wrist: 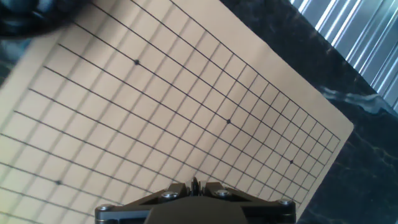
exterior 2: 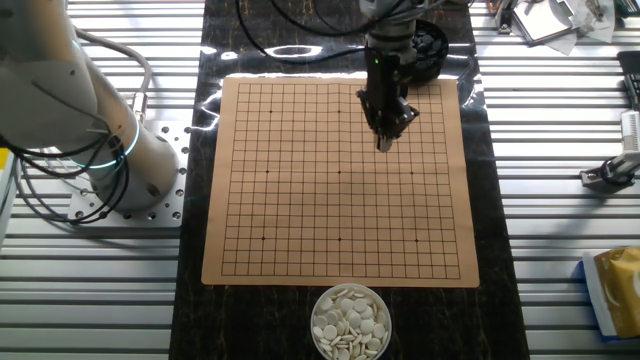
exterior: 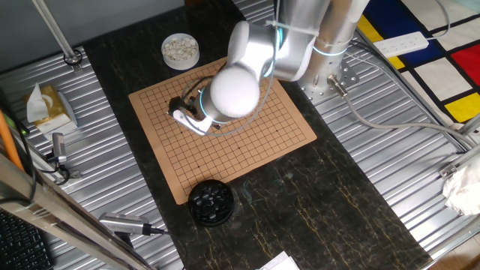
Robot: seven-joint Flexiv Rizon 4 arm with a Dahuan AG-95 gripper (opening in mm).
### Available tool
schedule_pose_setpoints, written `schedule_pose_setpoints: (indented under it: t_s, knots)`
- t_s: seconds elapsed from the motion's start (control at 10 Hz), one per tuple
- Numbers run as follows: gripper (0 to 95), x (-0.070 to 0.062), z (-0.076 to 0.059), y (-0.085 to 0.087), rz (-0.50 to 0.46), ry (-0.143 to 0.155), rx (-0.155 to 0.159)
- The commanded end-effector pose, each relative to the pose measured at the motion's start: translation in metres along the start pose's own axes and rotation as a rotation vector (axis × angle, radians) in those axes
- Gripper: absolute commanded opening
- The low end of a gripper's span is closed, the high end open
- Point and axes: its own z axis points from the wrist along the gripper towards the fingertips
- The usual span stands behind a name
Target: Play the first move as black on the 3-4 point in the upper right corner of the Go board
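The tan Go board (exterior 2: 300, 210) lies on the dark mat and bears no stones. It also shows in both fixed views (exterior: 255, 146) and fills the hand view (wrist: 155, 118). My gripper (exterior 2: 383, 142) hangs over the board's far middle part, a little above the grid, near the black bowl. In the hand view the jaws stand close together on a small black stone (wrist: 195, 184) seen edge-on. In one fixed view the arm hides most of the gripper (exterior: 182, 111). The 3-4 point is an unmarked crossing and I cannot single it out.
A black bowl (exterior 2: 428, 48) of black stones stands past the board's far edge, also seen in both fixed views (exterior: 210, 202). A white bowl (exterior 2: 349, 322) of whitish stones stands at the near edge. The robot base (exterior 2: 120, 160) is at the left. Ribbed metal table all round.
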Motion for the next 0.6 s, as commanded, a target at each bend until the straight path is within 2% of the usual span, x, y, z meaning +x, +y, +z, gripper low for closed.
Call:
schedule_pose_setpoints:
  t_s: [0.1,0.2,0.3,0.4,0.6]
  knots:
    - [0.0,-0.0033,0.0009,0.0006,0.036,-0.018,-0.065]
    - [0.0,-0.0033,0.0009,0.0006,0.066,-0.01,-0.071]
    - [0.0,-0.0033,0.0009,0.0006,0.135,-0.025,-0.104]
    - [0.0,-0.0033,0.0009,0.0006,0.2,-0.041,-0.152]
    - [0.0,-0.0033,0.0009,0.0006,0.274,-0.032,-0.156]
